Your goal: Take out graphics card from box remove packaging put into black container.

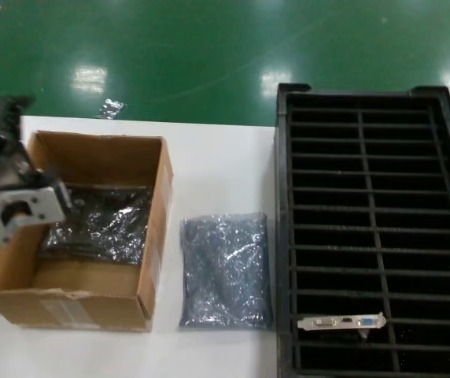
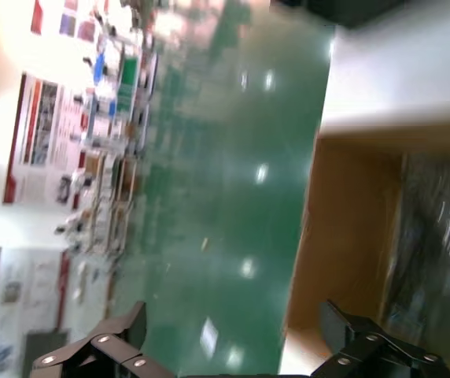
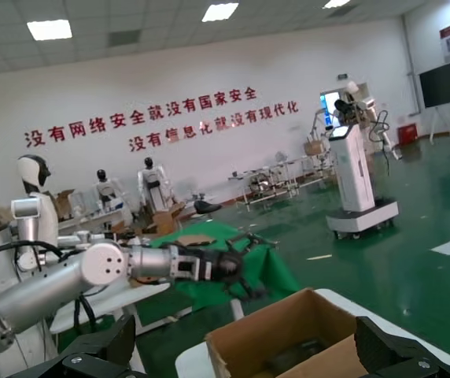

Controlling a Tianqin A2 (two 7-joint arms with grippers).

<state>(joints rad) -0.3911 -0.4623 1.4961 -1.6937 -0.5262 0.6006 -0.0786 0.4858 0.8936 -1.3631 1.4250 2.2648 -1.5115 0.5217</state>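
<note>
- Graphics card (image 1: 343, 322) is seen lying in a near slot of the black container (image 1: 445, 236), its silver bracket with the blue and white ports facing up; one card is thus judged already delivered.
- An emptied grey-silver bag (image 1: 226, 270) lies flat on the white counter (image 1: 217, 173), between the box (image 1: 156, 236) and the black container, touching neither.
- More dark shiny wrapped bundles (image 1: 103, 220) are seen inside the box, so further cards are judged to be left for taking out, unwrapping and slotting in.
- The left gripper (image 1: 9, 130) is held over the far left corner of the box, above the bundles; in the left wrist view its fingers (image 2: 99, 346) are spread wide apart and nothing is held between them.
- The right gripper (image 3: 248, 346) is not seen in the head view; in its own wrist view its fingers (image 3: 91, 354) stand wide open and empty, well away from the work, with the box seen beyond.
- The step in hand is judged to be a reach into the box for the next bundle.
</note>
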